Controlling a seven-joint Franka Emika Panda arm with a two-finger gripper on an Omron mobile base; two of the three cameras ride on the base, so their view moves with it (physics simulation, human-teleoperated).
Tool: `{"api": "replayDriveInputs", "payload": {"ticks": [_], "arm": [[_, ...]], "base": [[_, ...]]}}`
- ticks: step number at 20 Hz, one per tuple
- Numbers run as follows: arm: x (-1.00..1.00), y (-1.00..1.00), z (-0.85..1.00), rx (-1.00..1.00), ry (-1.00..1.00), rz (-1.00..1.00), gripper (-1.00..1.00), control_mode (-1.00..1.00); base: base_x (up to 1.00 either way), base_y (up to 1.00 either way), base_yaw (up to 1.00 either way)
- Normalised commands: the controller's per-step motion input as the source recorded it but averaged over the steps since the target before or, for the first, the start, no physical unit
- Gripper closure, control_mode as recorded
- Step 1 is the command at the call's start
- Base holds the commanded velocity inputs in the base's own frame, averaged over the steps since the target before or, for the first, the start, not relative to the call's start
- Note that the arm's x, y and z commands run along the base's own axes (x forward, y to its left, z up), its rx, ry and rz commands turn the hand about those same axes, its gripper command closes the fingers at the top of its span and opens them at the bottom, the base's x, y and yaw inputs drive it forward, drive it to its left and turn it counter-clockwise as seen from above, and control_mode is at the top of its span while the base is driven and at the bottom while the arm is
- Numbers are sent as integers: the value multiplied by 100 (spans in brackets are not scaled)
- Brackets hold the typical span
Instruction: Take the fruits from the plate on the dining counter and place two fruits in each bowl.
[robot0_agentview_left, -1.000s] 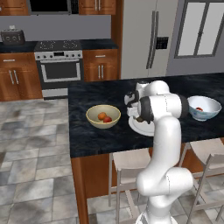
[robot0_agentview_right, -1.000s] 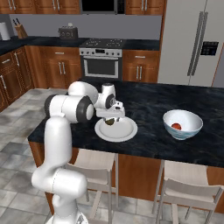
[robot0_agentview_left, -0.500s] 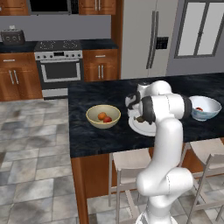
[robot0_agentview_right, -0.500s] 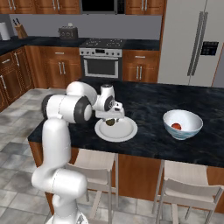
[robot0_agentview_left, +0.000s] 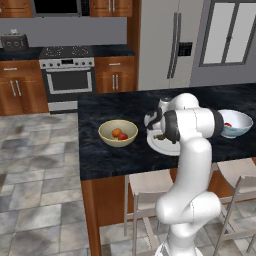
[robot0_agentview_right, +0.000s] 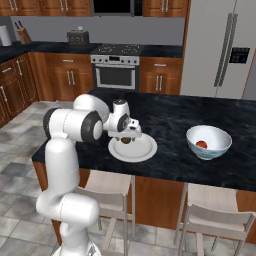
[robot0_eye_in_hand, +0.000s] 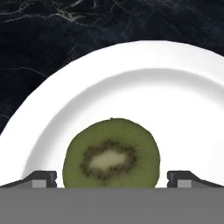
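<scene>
We count four fruits in all, and three of them look already sorted. The tan-yellow bowl (robot0_agentview_left: 118, 132), standing toward one end of the black surface (robot0_agentview_right: 170, 117), holds an orange fruit (robot0_agentview_left: 116, 132) and a red fruit (robot0_agentview_left: 123, 136), so we judge that bowl finished. The white bowl (robot0_agentview_right: 209, 142), near the opposite end of the surface, holds one red fruit (robot0_agentview_right: 201, 144) and, as far as we can see into it, nothing else. It needs one more.

That leaves the dark green fruit (robot0_eye_in_hand: 111, 154), a cut kiwi face seen close up from the hand, lying on the white plate (robot0_eye_in_hand: 144, 78) as the single fruit left there. The plate sits between the two bowls, close to the surface's front edge above the stools.

Our pincer (robot0_eye_in_hand: 111, 179) is low over the plate with its two tips standing wide, one on either side of the green fruit and each clear of it. The fruit sits between the tips but is not clamped. From the right base view the pincer (robot0_agentview_right: 126, 138) hangs right over the fruit at the plate's far part.

So by our tally: two bowls, one plate, four fruits, with two in the tan bowl, one in the white, one on the plate. What remains, we judge, is to close on the green fruit, carry it along the surface and drop it in the white bowl.
</scene>
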Motion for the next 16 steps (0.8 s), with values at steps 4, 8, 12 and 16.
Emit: {"api": "replayDriveInputs", "payload": {"ticks": [4,8,12,16], "arm": [[0,0,0,0,-6,1,-100,-100],[17,6,0,0,0,1,100,-100],[18,2,-3,0,0,0,100,-100],[7,0,0,0,0,1,100,-100]], "base": [[0,0,0],[0,0,0],[0,0,0],[0,0,0]]}}
